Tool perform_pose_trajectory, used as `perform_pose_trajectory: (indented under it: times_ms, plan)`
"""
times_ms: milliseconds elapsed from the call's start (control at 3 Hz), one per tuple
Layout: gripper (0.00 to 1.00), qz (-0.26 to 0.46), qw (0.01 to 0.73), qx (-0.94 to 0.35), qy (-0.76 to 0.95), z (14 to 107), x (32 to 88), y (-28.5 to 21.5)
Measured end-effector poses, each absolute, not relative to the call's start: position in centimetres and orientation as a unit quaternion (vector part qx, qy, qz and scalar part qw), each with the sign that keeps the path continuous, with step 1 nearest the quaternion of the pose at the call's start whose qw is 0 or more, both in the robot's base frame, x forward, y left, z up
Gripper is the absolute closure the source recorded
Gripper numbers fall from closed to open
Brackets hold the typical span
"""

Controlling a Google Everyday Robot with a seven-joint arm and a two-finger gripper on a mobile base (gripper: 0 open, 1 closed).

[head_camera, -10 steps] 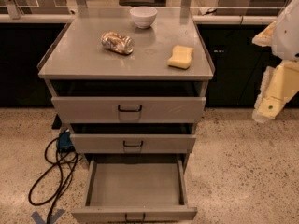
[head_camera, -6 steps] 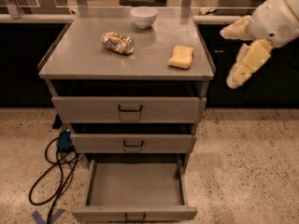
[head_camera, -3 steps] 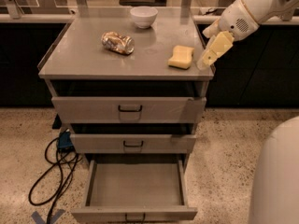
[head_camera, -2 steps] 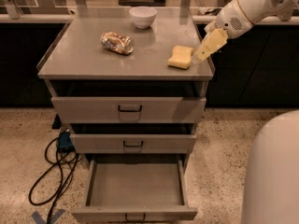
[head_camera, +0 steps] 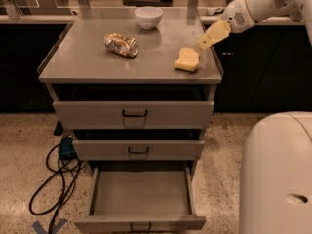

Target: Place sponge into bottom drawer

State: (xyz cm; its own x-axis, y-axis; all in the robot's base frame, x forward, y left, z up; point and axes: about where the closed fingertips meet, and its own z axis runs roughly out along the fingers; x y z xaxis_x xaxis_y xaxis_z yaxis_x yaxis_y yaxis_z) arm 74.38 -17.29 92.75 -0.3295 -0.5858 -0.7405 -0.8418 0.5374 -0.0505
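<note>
The pale yellow sponge [head_camera: 187, 59] lies on the right side of the grey cabinet top [head_camera: 87, 62], near its right edge. My gripper [head_camera: 208, 39] reaches in from the upper right on a white arm and hovers just above and right of the sponge, its tip close to the sponge's far corner. The bottom drawer [head_camera: 140, 223] is pulled out wide at the foot of the cabinet, and its tray holds nothing. The two drawers above it stand only slightly out.
A dented metallic can [head_camera: 121, 44] lies at the middle of the cabinet top, and a white bowl [head_camera: 148, 16] stands at the back. Black cables [head_camera: 51, 182] loop on the floor left of the cabinet. A white robot body [head_camera: 278, 174] fills the lower right.
The arm has swung in from the right and come down over the cabinet's right edge, bringing the gripper close to the sponge. The sponge, can, bowl and drawers have not moved.
</note>
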Motion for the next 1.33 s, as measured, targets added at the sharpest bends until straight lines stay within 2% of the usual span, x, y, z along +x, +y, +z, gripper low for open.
perform_pose_trajectory:
  times_ms: [667, 1000, 1333]
  plan:
    - [0.00, 0.145, 0.356, -0.463, 0.799, 91.8, 76.4, -16.7]
    - [0.00, 0.123, 0.346, -0.472, 0.801, 90.0, 79.0, -14.8]
    - [0.00, 0.135, 0.320, -0.491, 0.799, 87.1, 79.9, -12.3]
